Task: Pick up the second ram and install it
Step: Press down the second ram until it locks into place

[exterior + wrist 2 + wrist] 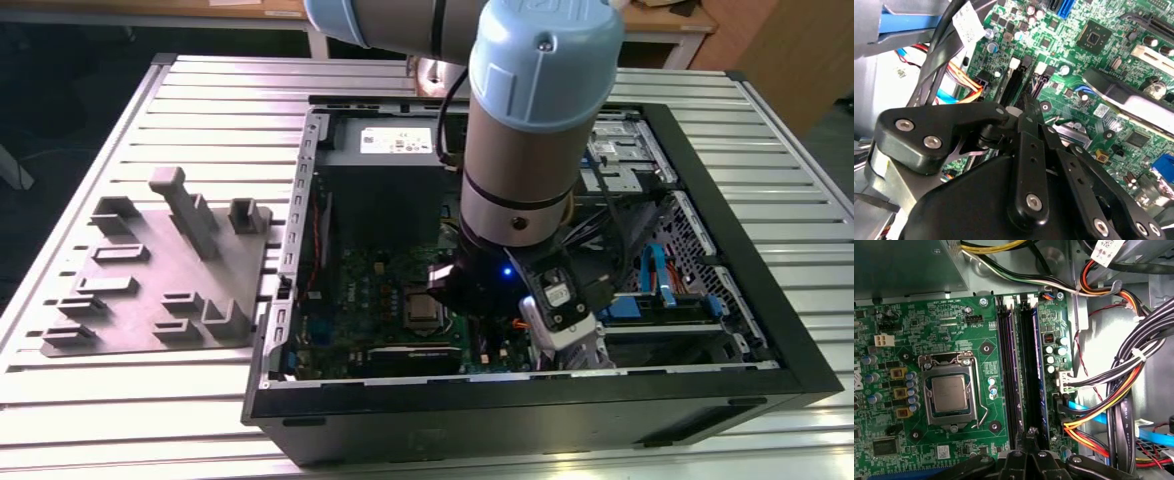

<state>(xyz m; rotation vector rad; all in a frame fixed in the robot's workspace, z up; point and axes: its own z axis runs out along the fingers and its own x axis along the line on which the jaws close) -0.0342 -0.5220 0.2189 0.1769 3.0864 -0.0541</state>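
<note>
In the first wrist view four long black slots run side by side on the green motherboard [919, 330]. A thin dark stick with a bluish edge, the second ram [1040, 382], stands in the slot nearest the cables. Another dark stick [1013, 375] stands in a slot nearer the processor socket. My gripper [1030, 432] is shut, its black fingertips [1028, 106] together over one end of these slots. Whether the tips touch the ram cannot be told. In the exterior view the gripper [566, 338] is low inside the open computer case [534, 405], near its front wall.
A processor socket [951, 392] lies beside the slots. Thick bundles of black, orange and blue cables [1124, 390] crowd the other side. A grey metal power supply [904, 265] sits at the slots' far end. A grey holder tray [160, 270] lies on the slatted table [80, 400] at the exterior view's left.
</note>
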